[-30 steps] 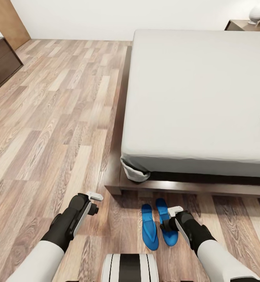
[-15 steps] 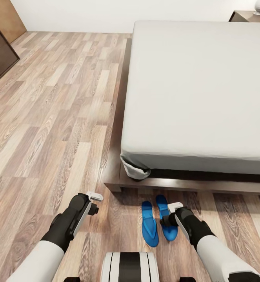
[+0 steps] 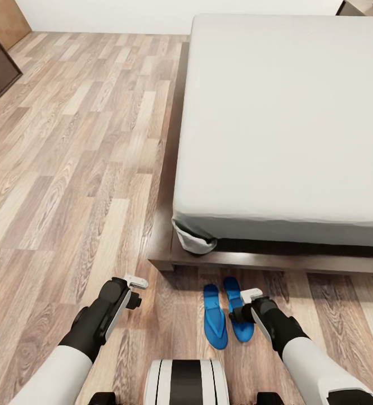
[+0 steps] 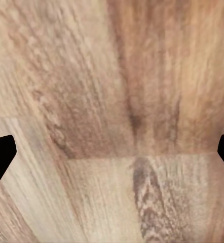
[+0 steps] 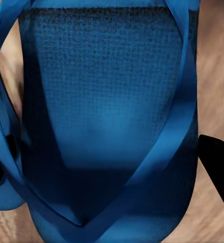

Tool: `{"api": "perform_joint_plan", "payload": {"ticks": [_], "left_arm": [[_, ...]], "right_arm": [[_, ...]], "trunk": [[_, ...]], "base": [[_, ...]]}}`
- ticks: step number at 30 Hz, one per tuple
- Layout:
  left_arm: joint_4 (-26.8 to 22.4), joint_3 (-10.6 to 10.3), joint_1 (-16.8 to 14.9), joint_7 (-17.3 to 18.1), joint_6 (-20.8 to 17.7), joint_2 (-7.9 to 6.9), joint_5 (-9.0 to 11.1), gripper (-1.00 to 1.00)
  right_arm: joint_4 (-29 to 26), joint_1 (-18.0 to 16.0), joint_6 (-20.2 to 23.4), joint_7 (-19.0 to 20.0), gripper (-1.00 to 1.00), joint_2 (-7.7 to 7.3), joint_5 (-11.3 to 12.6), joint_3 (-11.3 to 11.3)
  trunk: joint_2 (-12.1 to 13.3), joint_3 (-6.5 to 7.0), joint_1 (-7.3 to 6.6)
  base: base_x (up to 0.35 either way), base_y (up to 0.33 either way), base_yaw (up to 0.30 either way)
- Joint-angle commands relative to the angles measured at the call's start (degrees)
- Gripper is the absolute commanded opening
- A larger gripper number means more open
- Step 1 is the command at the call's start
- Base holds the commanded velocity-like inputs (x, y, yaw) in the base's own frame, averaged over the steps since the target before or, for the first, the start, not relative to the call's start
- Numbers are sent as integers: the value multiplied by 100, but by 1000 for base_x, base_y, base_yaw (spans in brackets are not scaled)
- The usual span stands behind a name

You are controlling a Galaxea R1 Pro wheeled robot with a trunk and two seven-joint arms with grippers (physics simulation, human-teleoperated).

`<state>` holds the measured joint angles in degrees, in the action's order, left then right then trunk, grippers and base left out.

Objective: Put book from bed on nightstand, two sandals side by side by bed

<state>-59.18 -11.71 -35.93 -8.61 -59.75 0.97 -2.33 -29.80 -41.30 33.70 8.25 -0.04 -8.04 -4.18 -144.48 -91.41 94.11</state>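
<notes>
— Where do the sandals stand now?

— Both lie on the wood floor [image 3: 68, 169] just off the foot of the bed [image 3: 287, 112], parallel and nearly touching. The right gripper [image 3: 243, 306] hangs directly over the right-hand sandal [image 3: 238, 315]; the left-hand sandal [image 3: 214, 323] sits just to that gripper's left.

— Is it holding anything?

— I'd say not. In the right wrist view its dark fingertips [image 5: 218, 162] stand wide apart on either side of the blue sole and straps, closed on nothing. The left gripper [image 3: 134, 289] is spread open too, empty, with bare planks beneath it.

— So what's the sensible way on?

— The pair looks set side by side already, so I'd lift straight up, so a finger doesn't catch a strap and drag the sandal askew. Then go for the book; I can't see it from here.
</notes>
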Motion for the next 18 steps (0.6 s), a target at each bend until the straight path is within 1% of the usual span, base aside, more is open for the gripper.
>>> {"api": "perform_joint_plan", "payload": {"ticks": [1,2,7,12,18], "left_arm": [[-2,-7,-2,-1,-25,0,-22,100],[-1,-7,-2,-1,-25,0,-22,100],[-3,-7,-2,-1,-25,0,-23,100],[0,-10,-2,-1,-25,0,-22,100],[2,-15,-2,-1,-25,0,-27,100]], "right_arm": [[-7,-1,17,37,-100,4,-62,-5],[-5,-1,13,37,-100,6,-58,-5],[-3,-1,1,36,-100,11,-38,-4],[-7,-6,-3,36,-100,-9,-33,-4],[-9,-10,-5,36,-100,-7,-32,-4]], "trunk": [[-3,-26,1],[-4,-48,4],[-4,-48,4],[-11,-159,17],[-11,-159,17]], "base": [[0,0,0],[0,0,0],[0,0,0],[0,0,0],[0,0,0]]}}
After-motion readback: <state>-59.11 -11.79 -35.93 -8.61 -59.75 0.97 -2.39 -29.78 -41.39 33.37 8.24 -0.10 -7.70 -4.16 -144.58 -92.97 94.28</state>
